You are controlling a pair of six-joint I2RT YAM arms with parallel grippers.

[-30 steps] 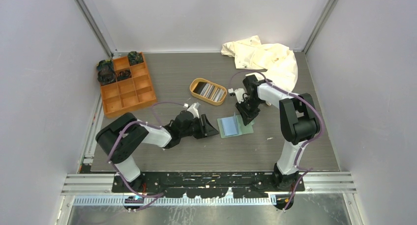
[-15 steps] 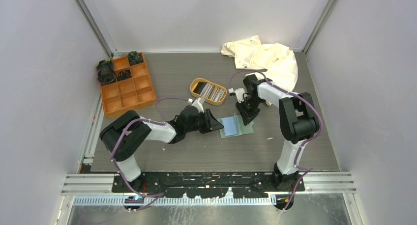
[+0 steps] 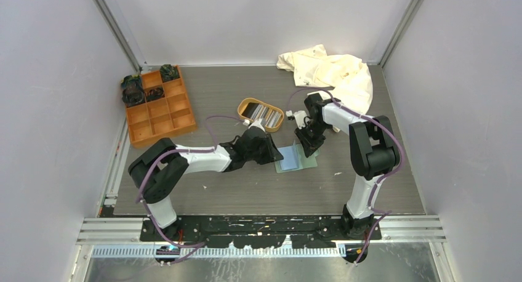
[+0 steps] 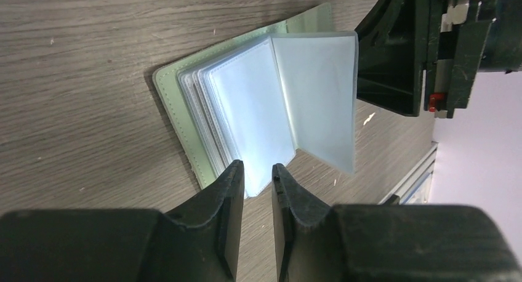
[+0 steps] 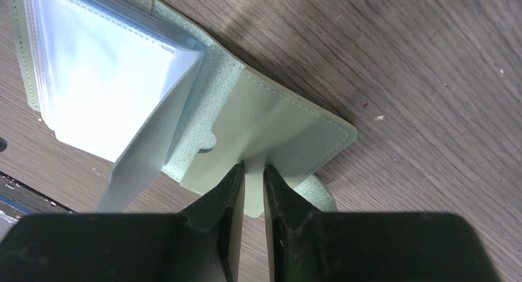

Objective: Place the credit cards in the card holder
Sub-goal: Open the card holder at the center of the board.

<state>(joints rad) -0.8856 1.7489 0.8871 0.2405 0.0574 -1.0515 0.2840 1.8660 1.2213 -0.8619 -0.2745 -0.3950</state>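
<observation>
The sage-green card holder lies open on the table, its clear sleeves fanned up. My right gripper is shut on the holder's green cover flap and pins it at the right edge. My left gripper is at the holder's left edge, its jaws a narrow gap apart with nothing between them, tips at the corner of a sleeve. The credit cards, dark and grey, stand in the oval tan tray behind the holder.
An orange compartment box with dark items in its far cells sits at the back left. A crumpled cream cloth lies at the back right, behind the right arm. White walls close in both sides.
My left gripper has moved right and away from the base, up to the holder's left edge. The right gripper and the holder have not moved.
</observation>
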